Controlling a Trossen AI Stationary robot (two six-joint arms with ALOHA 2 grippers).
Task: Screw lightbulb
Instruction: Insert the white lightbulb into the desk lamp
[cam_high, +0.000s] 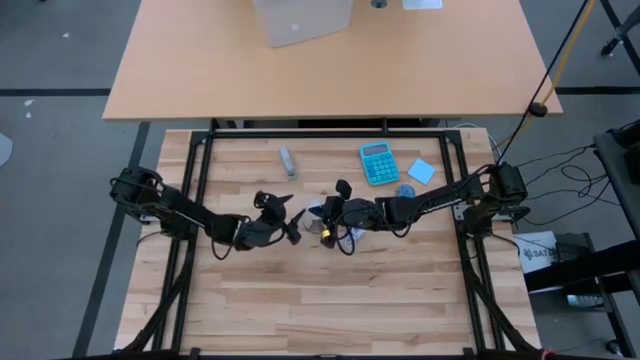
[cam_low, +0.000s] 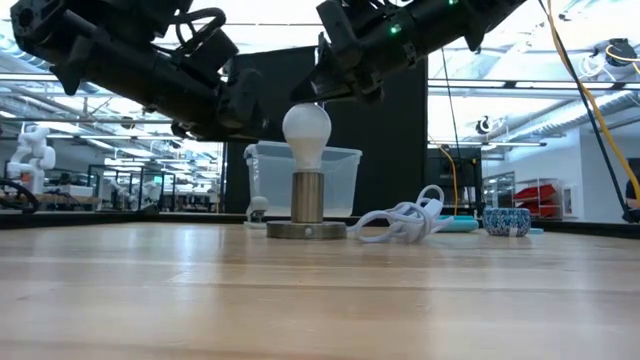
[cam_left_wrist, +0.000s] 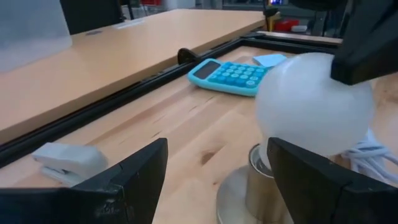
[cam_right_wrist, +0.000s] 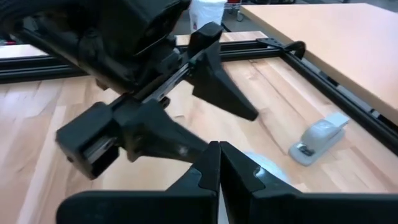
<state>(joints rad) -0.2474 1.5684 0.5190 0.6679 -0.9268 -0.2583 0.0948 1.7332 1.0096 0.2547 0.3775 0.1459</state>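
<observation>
The white lightbulb (cam_low: 307, 133) stands upright with its screw end in the grey metal socket (cam_low: 307, 197), whose round base (cam_low: 306, 230) sits on the wooden table. My right gripper (cam_low: 302, 99) is shut, and its tip is at the top of the bulb's head. My left gripper (cam_left_wrist: 217, 180) is open and close to the bulb on its left side. Its fingers (cam_left_wrist: 134, 177) stand short of the bulb, touching nothing that I can see. In the right wrist view the bulb (cam_right_wrist: 268, 168) shows just below the shut fingers. My right gripper's shut fingertips (cam_left_wrist: 364, 53) lie against the top of the bulb's rounded head (cam_low: 303, 108). They slant down from the table's right side. The bulb stands upright in its socket below them.
A white coiled cable (cam_low: 400, 220) lies just right of the socket base. A blue calculator (cam_high: 379, 163), a blue note (cam_high: 421, 171) and a small bowl (cam_high: 405, 190) lie at the far right. A grey stapler (cam_high: 288, 160) lies far left of centre. The near half of the table has free room.
</observation>
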